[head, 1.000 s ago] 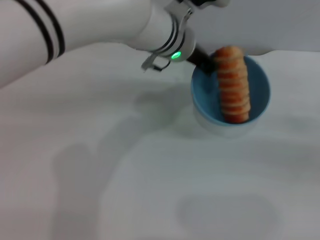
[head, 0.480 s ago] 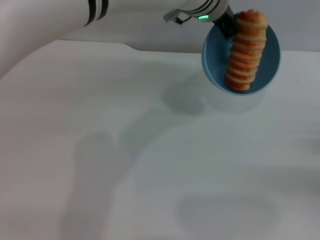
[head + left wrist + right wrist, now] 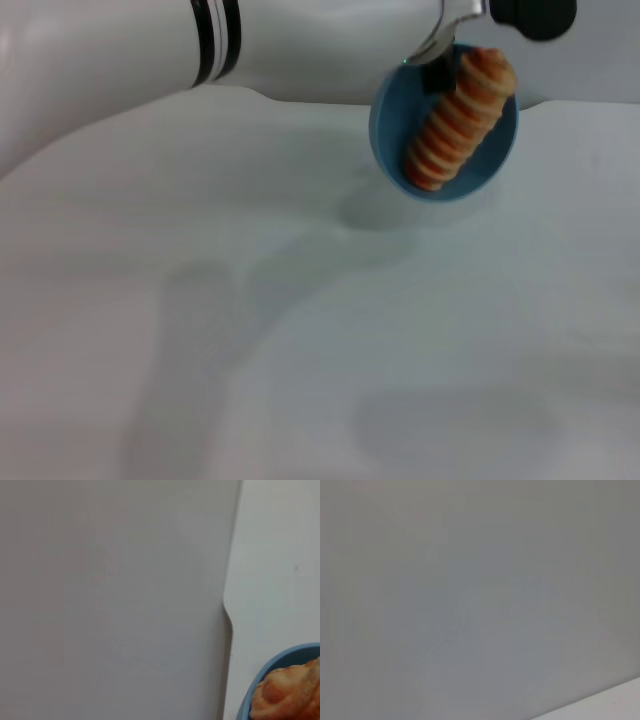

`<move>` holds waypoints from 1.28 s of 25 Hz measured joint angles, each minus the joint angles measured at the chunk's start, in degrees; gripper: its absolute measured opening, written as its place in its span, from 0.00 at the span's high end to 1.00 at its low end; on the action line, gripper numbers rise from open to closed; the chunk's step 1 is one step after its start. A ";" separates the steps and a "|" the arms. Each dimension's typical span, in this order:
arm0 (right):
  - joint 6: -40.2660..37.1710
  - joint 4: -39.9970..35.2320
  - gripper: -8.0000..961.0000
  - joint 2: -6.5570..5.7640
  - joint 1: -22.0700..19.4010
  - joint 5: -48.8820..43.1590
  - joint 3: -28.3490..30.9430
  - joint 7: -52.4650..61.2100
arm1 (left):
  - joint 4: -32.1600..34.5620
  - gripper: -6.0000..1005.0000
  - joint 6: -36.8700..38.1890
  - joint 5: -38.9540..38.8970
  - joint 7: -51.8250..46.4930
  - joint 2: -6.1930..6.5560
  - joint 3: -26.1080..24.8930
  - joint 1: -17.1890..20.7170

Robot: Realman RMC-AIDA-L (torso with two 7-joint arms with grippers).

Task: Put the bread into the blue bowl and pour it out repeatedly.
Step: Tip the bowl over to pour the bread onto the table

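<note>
The bread [image 3: 459, 120] is seen lying inside the blue bowl [image 3: 387, 140], slanted from the upper rim down toward the lower wall, its striped top turned to the head camera; in the left wrist view only one rounded end of the bread [image 3: 287, 695] is shown against the bowl's rim [image 3: 260, 677]. The bowl is held up off the white counter [image 3: 320, 330] and tipped steeply, so that its opening faces the camera and its shadow falls on the counter just below. The pour appears to be in hand but not finished, since the loaf is lodged across the bowl. For the step to be done well, the tilt would best be carried further with the lower rim kept over bare counter, and the turn made smoothly, so that the loaf slides out lengthwise rather than catching on the rim or being flung off the edge. The bowl would also best be kept low enough that the bread does not bounce or roll far. The left claw [image 3: 436, 72] is placed at the bowl's upper rim, just beside the top end of the bread, and the bowl is judged to be gripped there, one dark finger being visible inside the wall. The right claw is not shown in any view.
</note>
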 joint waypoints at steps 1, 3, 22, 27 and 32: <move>0.00 0.00 0.25 0.00 0.00 0.00 0.00 0.00 | 0.00 1.00 -0.28 0.04 0.13 -0.02 0.97 -0.03; 0.05 0.06 0.25 0.03 0.37 0.00 0.01 -0.01 | 0.04 1.00 -1.08 0.07 0.92 -0.02 1.80 -0.06; 2.48 0.86 0.25 0.03 2.65 0.00 0.00 -0.09 | 2.89 1.00 -7.74 2.62 8.95 -0.01 7.54 5.01; 4.61 1.10 0.25 0.03 3.58 0.00 -0.05 -0.09 | 8.06 1.00 -11.19 6.55 10.04 0.10 8.56 9.57; 4.64 1.31 0.25 0.02 4.11 -0.01 -0.25 -0.09 | 7.17 1.00 -11.88 6.54 10.05 0.10 8.09 9.64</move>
